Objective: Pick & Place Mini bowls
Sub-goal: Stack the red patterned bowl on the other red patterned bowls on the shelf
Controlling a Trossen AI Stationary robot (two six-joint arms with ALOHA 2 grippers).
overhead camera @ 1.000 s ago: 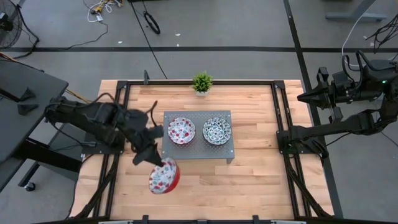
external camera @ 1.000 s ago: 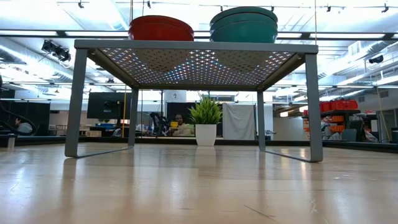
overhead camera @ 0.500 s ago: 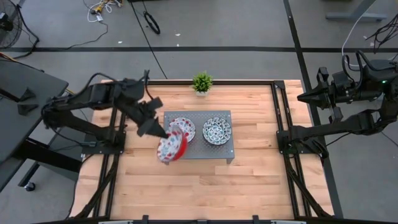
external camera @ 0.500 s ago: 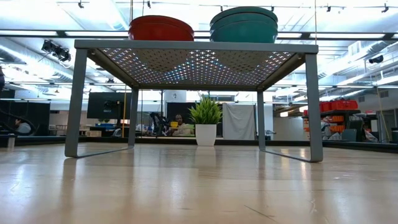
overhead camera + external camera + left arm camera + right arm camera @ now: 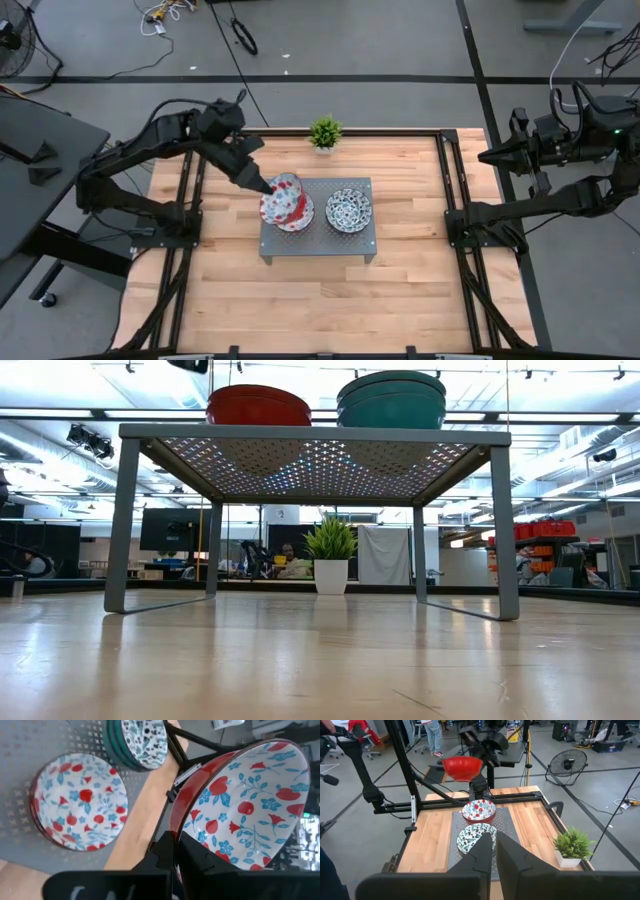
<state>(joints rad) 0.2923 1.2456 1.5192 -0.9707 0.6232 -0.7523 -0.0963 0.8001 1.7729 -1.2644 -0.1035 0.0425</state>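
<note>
High view: left pincer [image 5: 262, 187] grips red-spotted bowl [image 5: 281, 199] above grey rack [image 5: 318, 245].

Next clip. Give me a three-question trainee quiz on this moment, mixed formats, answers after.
1. True or false: the left gripper grips a red-patterned bowl by its rim.
2. Where is that bowl? A) on the wood B) raised over the red stack on the metal stand C) beside the potted plant
3. Fill in: the right gripper waits off the table's ____ edge.

Key: 1 true; 2 B; 3 right.
</note>
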